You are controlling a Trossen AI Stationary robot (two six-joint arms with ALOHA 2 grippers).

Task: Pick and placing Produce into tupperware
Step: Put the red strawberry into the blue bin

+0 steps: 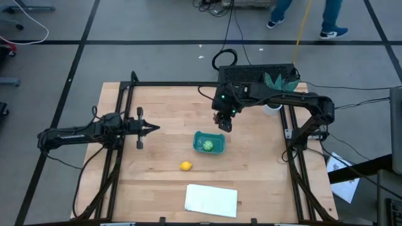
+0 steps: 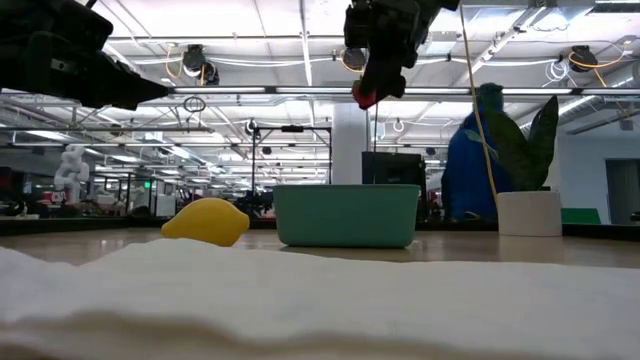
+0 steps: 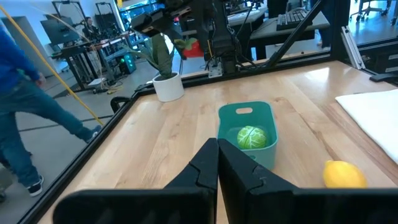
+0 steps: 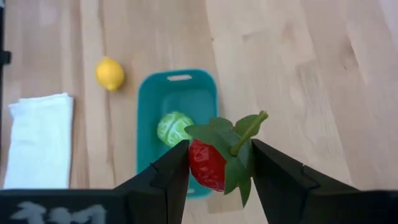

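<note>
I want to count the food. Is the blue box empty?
No. The tub holds the green ball; the right gripper holds the strawberry above.

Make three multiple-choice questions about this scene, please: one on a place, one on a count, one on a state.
1. Where is the lemon?
A. in the tub
B. on the table, outside the tub
C. on the white sheet

2. How many pieces lie in the tub?
A. none
B. one
C. two

3. What is the right tool doing?
A. holding the strawberry
B. open and empty
C. holding the lemon

Answers:
1 B, it lies on bare wood beside the tub.
2 B, only the green ball is inside.
3 A, the fingers clamp it above the tub.
</note>
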